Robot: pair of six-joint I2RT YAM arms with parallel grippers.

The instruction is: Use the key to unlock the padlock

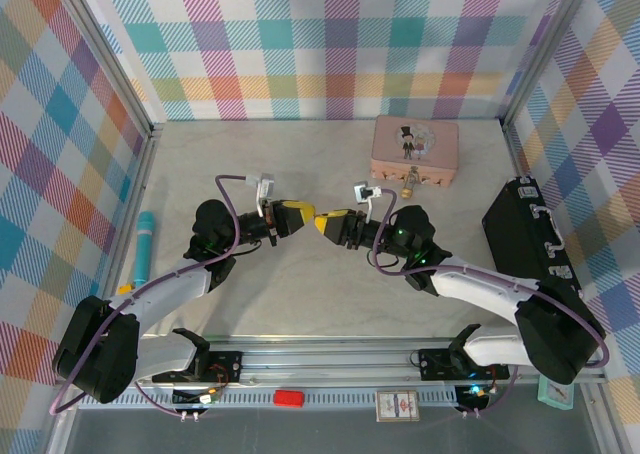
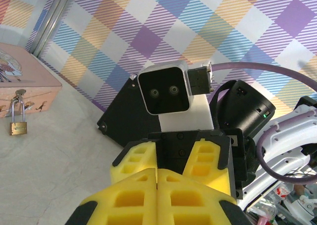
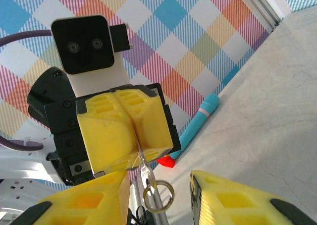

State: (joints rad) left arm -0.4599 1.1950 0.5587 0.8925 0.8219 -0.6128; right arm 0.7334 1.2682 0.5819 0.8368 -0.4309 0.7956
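Observation:
My left gripper (image 1: 297,217) is shut on the key (image 3: 146,171). The key's thin blade is pinched between the yellow fingers (image 3: 124,136), and its head and a metal ring (image 3: 158,195) hang below them. My right gripper (image 1: 324,222) faces it tip to tip and is open, its fingertips (image 3: 111,185) standing either side of the key's head and ring without touching. The small brass padlock (image 2: 18,122) hangs shut by its silver shackle from the front latch of the pink tin (image 2: 22,74). The padlock (image 1: 408,186) is behind and to the right of both grippers.
A black case (image 1: 535,244) lies along the right side of the table. A teal-capped cylinder (image 1: 145,246) lies at the left edge. A small red object (image 1: 289,398) sits on the front rail between the arm bases. Checked walls close in three sides.

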